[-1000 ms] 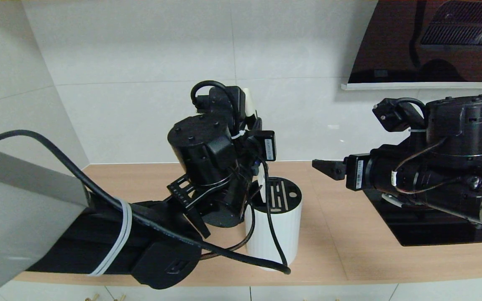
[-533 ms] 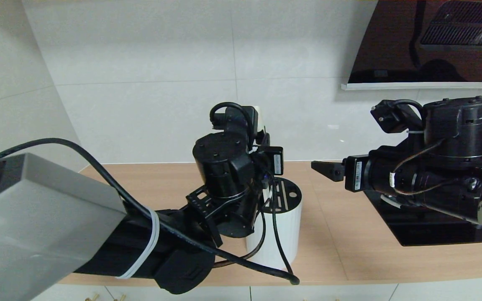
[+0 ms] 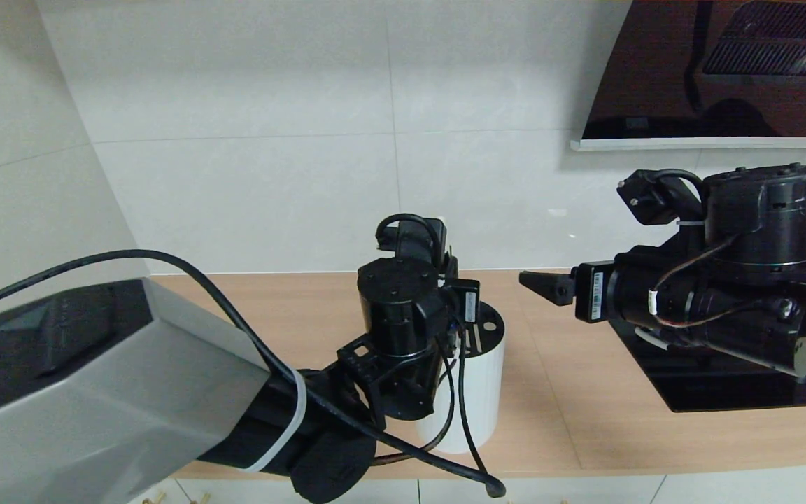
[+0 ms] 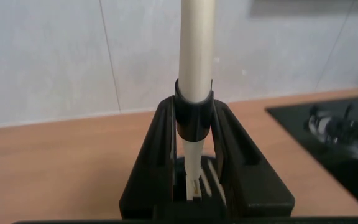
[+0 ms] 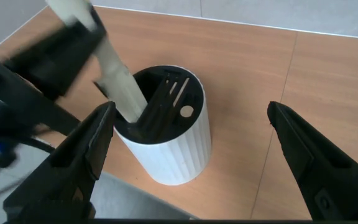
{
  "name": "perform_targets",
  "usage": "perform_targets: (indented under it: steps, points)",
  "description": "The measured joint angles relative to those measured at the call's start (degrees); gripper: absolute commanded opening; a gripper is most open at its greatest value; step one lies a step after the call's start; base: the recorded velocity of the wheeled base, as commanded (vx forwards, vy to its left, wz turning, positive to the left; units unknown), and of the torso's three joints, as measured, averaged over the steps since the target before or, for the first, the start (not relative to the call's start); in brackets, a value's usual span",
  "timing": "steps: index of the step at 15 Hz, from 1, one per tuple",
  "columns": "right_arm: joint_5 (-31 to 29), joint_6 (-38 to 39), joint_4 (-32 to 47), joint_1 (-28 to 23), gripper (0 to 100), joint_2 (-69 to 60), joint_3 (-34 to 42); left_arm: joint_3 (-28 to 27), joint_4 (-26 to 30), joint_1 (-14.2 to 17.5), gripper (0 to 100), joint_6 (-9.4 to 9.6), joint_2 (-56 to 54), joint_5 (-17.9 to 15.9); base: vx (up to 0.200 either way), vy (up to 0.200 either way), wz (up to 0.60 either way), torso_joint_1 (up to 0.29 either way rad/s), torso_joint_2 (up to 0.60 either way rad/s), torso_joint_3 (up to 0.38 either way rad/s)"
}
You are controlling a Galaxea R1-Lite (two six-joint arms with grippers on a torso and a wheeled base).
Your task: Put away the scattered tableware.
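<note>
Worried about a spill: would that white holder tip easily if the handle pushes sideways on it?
Perhaps. The holder is taller than wide and stands free on the counter, so a sideways push near its top could tip it. It looks like plastic, so probably light. The handle stands nearly upright in a slot, which should limit that.

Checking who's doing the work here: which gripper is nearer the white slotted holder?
Left. The left gripper sits just above the holder, shut on a cream-handled utensil in a slot; the right gripper is open, off to its right.
</note>
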Motion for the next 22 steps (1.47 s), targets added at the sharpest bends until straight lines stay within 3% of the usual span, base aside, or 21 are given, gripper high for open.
perform_targets:
  steps: [18, 19, 22]
  points:
    - [-0.02, 0.00, 0.00, 0.09, 100, 0.05, 0.09, 1.18, -0.83, -0.63, 0, -0.07, 6.72, 0.65, 0.000, 0.000, 0.00, 0.000, 0.00, 0.000]
    - [-0.02, 0.00, -0.02, 0.09, 100, 0.05, 0.09, 1.18, -0.88, -0.63, 100, -0.07, 6.72, 0.62, 0.000, 0.000, 0.00, 0.000, 0.00, 0.000]
    - [-0.02, -0.02, -0.02, 0.13, 100, 0.05, 0.11, 1.13, -0.96, -0.61, 100, -0.07, 6.67, 0.71, 0.000, 0.000, 0.00, 0.000, 0.00, 0.000]
